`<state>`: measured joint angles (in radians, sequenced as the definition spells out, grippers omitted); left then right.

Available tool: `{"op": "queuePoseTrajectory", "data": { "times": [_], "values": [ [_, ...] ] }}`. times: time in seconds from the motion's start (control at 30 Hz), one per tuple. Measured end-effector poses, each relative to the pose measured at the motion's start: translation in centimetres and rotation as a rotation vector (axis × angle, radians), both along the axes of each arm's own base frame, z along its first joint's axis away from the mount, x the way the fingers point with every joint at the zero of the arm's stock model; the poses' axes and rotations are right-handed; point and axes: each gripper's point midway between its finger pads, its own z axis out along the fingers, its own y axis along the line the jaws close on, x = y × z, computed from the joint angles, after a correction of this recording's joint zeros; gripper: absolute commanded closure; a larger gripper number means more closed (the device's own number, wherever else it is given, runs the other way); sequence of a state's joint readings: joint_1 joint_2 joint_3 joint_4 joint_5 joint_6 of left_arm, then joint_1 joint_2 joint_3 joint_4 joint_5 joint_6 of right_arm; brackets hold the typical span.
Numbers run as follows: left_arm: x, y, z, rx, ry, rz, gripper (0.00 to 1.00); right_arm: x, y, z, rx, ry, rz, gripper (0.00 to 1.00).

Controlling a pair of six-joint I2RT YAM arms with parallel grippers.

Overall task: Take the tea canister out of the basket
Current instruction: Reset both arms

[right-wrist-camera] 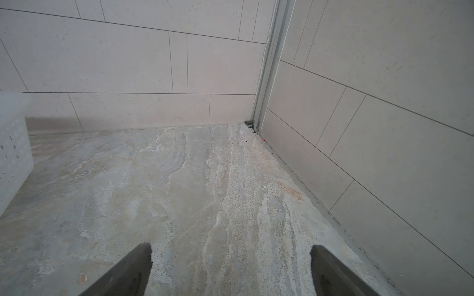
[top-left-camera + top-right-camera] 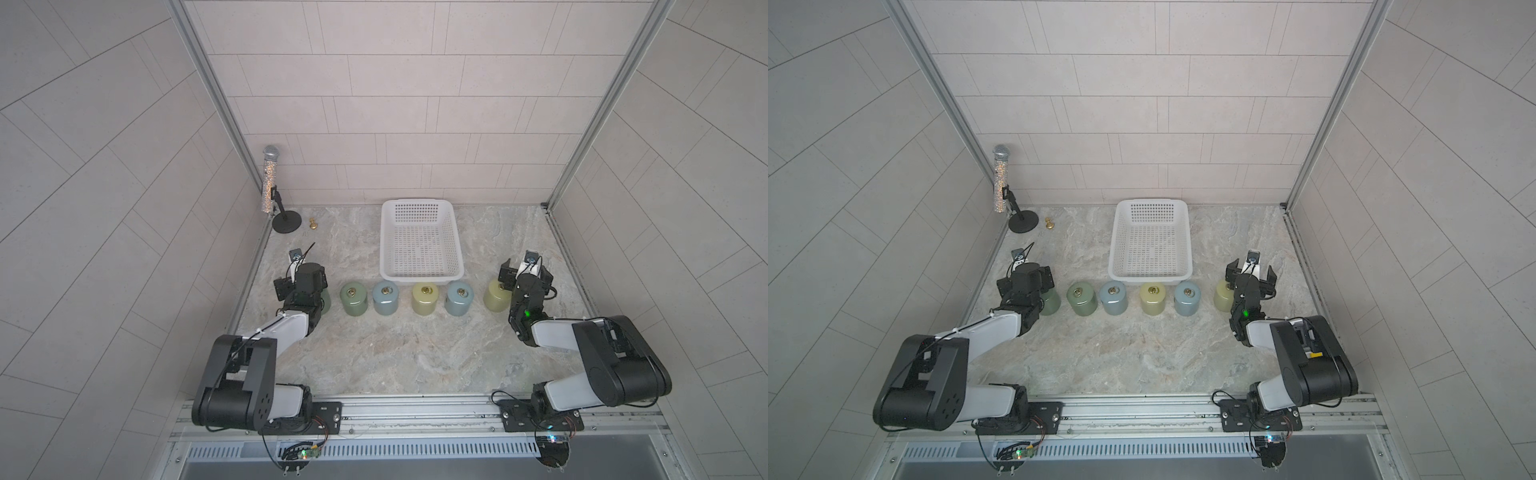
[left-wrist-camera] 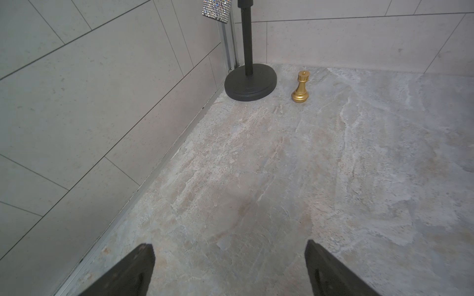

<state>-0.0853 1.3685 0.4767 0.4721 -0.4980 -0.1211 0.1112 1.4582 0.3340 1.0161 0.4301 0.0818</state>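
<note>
The white perforated basket [image 2: 422,276] [image 2: 1150,277] stands at the back middle of the stone table with nothing inside it; its corner shows in the right wrist view [image 1: 12,143]. Several tea canisters stand upright in a row on the table just in front of it, green [image 2: 353,300], blue [image 2: 385,297] and yellow [image 2: 424,299] among them. My left gripper [image 2: 300,279] [image 3: 229,256] hovers open over the row's left end and half hides a green canister [image 2: 1051,304]. My right gripper [image 2: 525,274] [image 1: 230,258] is open above the row's right end, beside a pale yellow canister [image 2: 495,300].
A glittery microphone [image 2: 270,178] on a black round-based stand [image 3: 250,83] occupies the back left corner. A small gold chess piece [image 2: 312,224] [image 3: 300,88] stands next to it. Tiled walls close in the left, back and right sides.
</note>
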Motion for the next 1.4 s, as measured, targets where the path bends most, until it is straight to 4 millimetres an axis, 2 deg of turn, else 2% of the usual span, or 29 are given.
{"op": "queuePoseTrajectory", "data": {
  "times": [0.1,0.53,1.4],
  "values": [
    [0.5,-0.2,0.0,-0.002,-0.027,-0.017,0.0,0.3,0.2,-0.6,0.004,0.002,0.021,0.0],
    [3.0,-1.2,0.5,-0.029,-0.173,-0.085,0.0,1.1,0.6,-0.5,0.019,-0.042,0.062,0.0],
    [3.4,-2.3,0.5,-0.022,-0.172,-0.162,0.0,1.4,0.5,-0.6,0.018,-0.028,0.056,0.0]
  ]
}}
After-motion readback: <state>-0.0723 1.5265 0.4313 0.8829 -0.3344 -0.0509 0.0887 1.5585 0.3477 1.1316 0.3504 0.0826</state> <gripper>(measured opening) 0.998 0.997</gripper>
